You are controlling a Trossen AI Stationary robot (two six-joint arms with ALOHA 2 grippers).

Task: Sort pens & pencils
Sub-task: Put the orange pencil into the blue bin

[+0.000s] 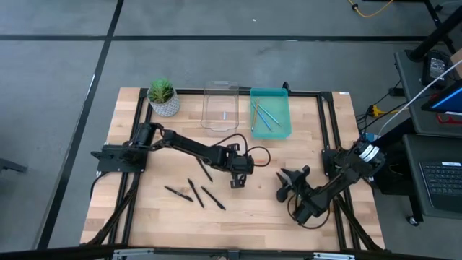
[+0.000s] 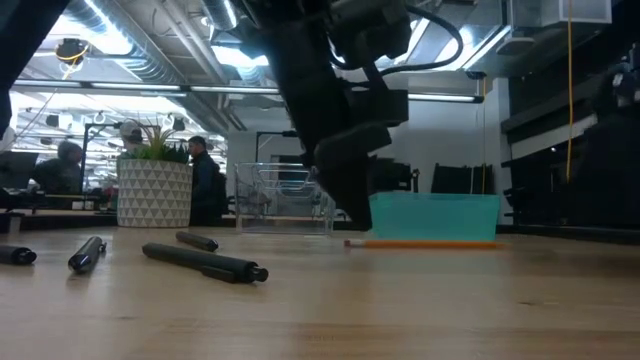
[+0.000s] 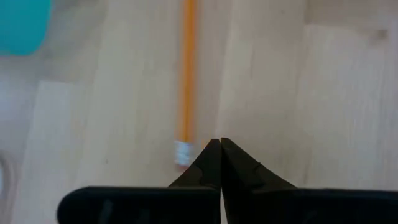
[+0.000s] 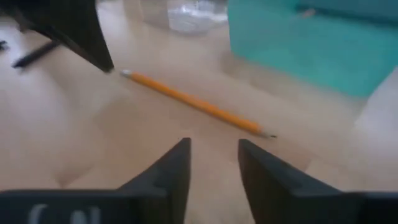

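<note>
1 orange pencil (image 4: pixel 196 104) lies just ahead of the parted right hand (image 4: pixel 213 165), left hand (image 3: pixel 220 163) pinched together beside it.

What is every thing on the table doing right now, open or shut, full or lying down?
left gripper: shut, tips beside the pencil's eraser end.
right gripper: open, empty, facing the pencil.
orange pencil: lying flat on the table.
pens: four, lying loose on the table.
teal bin: upright, holds a few pencils.
clear bin: upright, contents hard to tell.
plant: standing upright.
</note>
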